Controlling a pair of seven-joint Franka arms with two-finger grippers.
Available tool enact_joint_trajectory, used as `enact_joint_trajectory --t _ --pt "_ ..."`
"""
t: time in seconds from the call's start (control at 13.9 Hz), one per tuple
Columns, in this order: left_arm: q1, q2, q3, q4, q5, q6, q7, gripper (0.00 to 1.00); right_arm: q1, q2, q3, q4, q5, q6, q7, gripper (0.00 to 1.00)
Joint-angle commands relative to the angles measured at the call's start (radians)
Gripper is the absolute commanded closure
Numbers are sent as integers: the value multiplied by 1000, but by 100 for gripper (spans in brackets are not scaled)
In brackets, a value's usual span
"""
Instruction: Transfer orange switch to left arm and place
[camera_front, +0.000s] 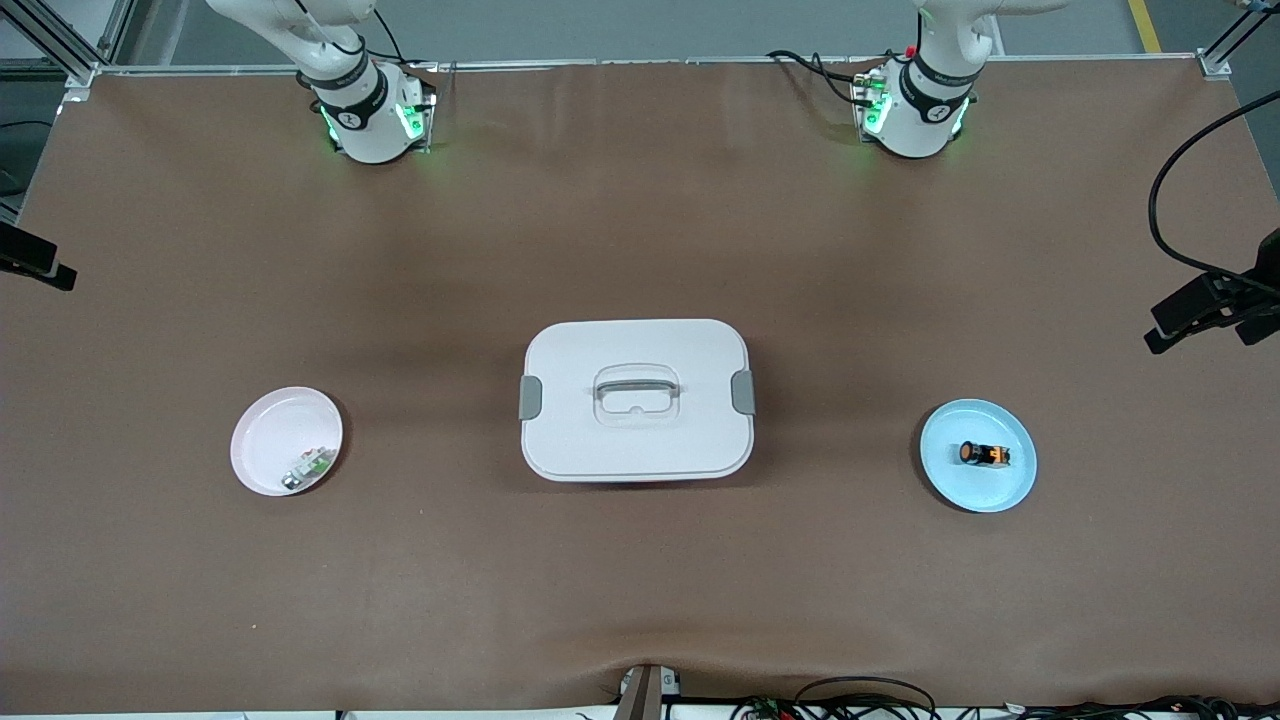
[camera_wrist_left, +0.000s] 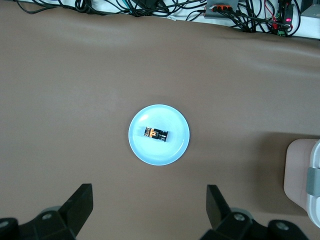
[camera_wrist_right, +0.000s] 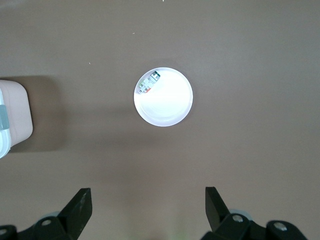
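Orange switch (camera_front: 984, 454), small black cylinder, lies on round blue plate (camera_front: 1015, 488).

nothing here can be read. the black joint bands on the two large white robot arms (camera_front: 350, 95) carry small white marks, too small to make out, and the large white rounded-rectangular plastic box (camera_front: 637, 400) shows no lettering.

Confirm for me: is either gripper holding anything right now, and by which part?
Nothing is held. The left gripper hangs open high over the blue plate, where the orange switch lies. The right gripper hangs open over the white plate.
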Motion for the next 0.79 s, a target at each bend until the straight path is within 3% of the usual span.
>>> enact_joint_trajectory --t 0.0,0.29,0.58,0.72 --pt "-5 -51 10 -21 -16 -34 30 0 -4 -13 8 -1 -12 -2 -8 0" --pt "-10 -108 -33 -64 -10 -35 -27 0 -7 -13 5 -1 -9 -2 -8 0" --pt "-8 -228 -39 -188 -4 -31 -11 0 -7 -13 5 -1 -10 0 -8 0" --pt "-10 -219 -41 -184 -4 -19 -19 0 -5 -13 8 -1 -10 9 -8 0"
